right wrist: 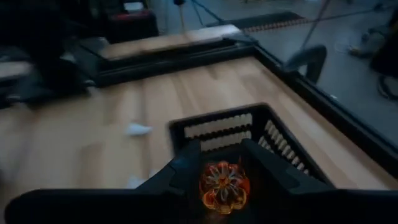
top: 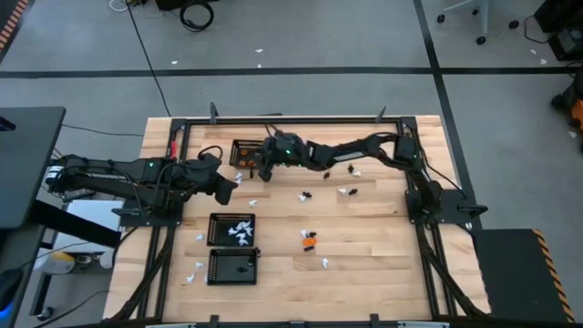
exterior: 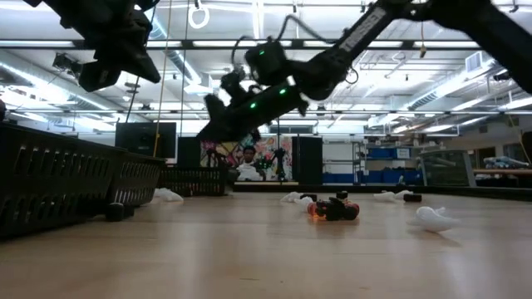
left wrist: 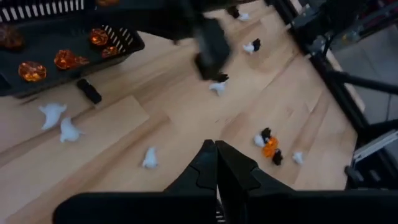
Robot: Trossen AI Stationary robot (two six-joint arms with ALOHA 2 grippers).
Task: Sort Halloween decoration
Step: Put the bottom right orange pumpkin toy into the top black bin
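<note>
My right gripper (right wrist: 222,180) reaches across the table's far side and is shut on an orange rounded decoration (right wrist: 222,184), just short of the black mesh basket (top: 244,151) that holds orange pieces (left wrist: 65,60). My left gripper (left wrist: 216,165) hangs shut and empty above the table's left part (top: 224,188). Loose white pieces (left wrist: 55,115), black pieces (left wrist: 89,91) and an orange piece (left wrist: 269,147) lie flat on the wood. My right gripper pinches the orange decoration by its two opposite sides (right wrist: 205,184) between its two fingers. The fingers come from the table's right side, slanting a little downward. The piece is lifted clear of the table, in front of the basket's mesh wall (right wrist: 219,129).
Two more black mesh baskets stand near the left front, one with white pieces (top: 232,228) and one with black pieces (top: 232,267). A cluster of orange and black pieces (top: 310,240) lies mid-table. A black metal frame (top: 414,196) borders the table.
</note>
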